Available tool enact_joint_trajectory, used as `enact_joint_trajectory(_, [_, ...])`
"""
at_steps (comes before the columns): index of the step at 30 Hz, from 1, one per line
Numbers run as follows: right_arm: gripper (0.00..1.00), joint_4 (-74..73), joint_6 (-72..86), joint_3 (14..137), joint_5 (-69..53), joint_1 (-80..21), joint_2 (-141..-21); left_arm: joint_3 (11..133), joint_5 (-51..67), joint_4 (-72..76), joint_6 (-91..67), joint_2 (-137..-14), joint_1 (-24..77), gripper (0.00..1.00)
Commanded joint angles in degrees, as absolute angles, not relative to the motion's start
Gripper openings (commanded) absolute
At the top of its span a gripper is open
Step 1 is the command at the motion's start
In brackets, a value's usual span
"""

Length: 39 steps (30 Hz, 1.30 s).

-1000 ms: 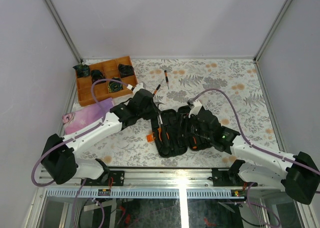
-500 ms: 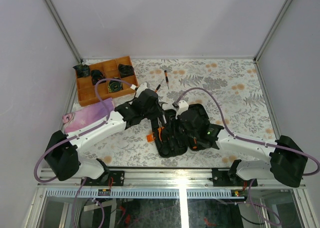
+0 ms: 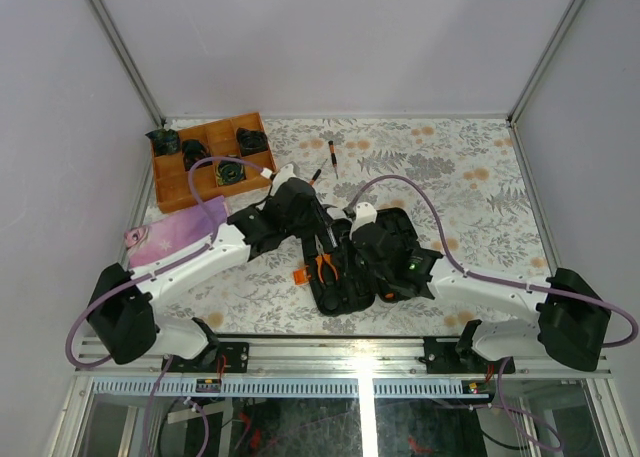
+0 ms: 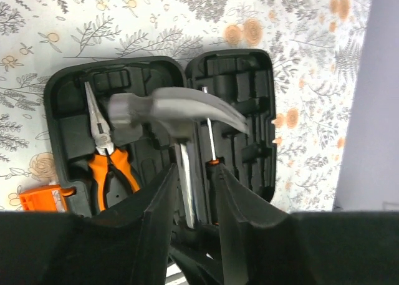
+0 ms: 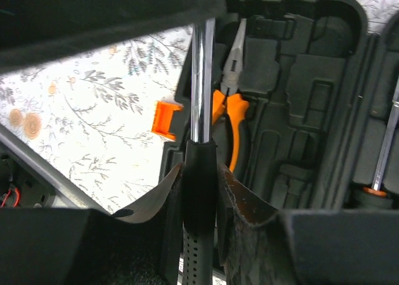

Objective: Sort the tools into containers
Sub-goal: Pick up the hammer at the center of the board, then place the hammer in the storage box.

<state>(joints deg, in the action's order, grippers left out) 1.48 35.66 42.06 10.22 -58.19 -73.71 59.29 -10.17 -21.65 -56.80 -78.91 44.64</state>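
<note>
We see the hammer (image 4: 181, 110) held in the air above the open black case (image 4: 59, 129), with its steel head crossing the fold between the two halves. Our right gripper (image 5: 199, 173) is closed on the hammer's black grip, both fingers pressed against its sides, and the bare steel shaft runs up out of the wrist view. Our left gripper (image 4: 194, 173) straddles the steel shaft just below the head. One finger looks to be against the metal and a thin gap shows at the other, so we cannot tell whether it is gripping. From above, both arms meet over the case, which lies spread flat near the front edge of the flowered table (image 3: 450, 167). The pliers (image 4: 106, 154) with orange handles sit in a moulded slot in one half, near the small orange tab (image 4: 40, 199) at the case's outer edge. A screwdriver (image 4: 209, 129) lies in the other half. Two thin drivers (image 3: 333, 157) lie loose on the table beyond the case. A wooden divided tray (image 3: 172, 182) stands in the far left corner, with a pink cloth (image 3: 170, 232) just in front of it.
</note>
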Motion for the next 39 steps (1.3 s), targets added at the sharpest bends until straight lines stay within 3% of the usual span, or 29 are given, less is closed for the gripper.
enact_joint_trajectory(1, [0.00, -0.5, 38.0, 44.9, 15.3, -58.4, -69.8, 58.2, -9.5, -14.3, -54.2, -74.9, 44.9, 0.37])
enact_joint_trajectory(4, [0.00, -1.3, 38.8, 45.2, 14.7, -57.4, -68.8, 57.6, -9.7, -13.8, -52.8, -73.6, 45.0, 0.48])
enact_joint_trajectory(8, [0.00, -0.8, 40.6, 43.9, 11.0, -54.9, -68.0, 56.5, -11.1, -14.3, -51.5, -71.2, 44.9, 0.52])
enact_joint_trajectory(25, [0.00, 20.5, 60.7, 32.0, -2.1, -47.7, -68.3, 49.4, -11.8, -18.2, -51.7, -65.2, 41.5, 0.54])
enact_joint_trajectory(39, [0.00, 27.5, 71.0, 28.2, 3.3, -47.6, -73.3, 49.5, -11.8, -19.3, -50.8, -65.0, 40.9, 0.54])
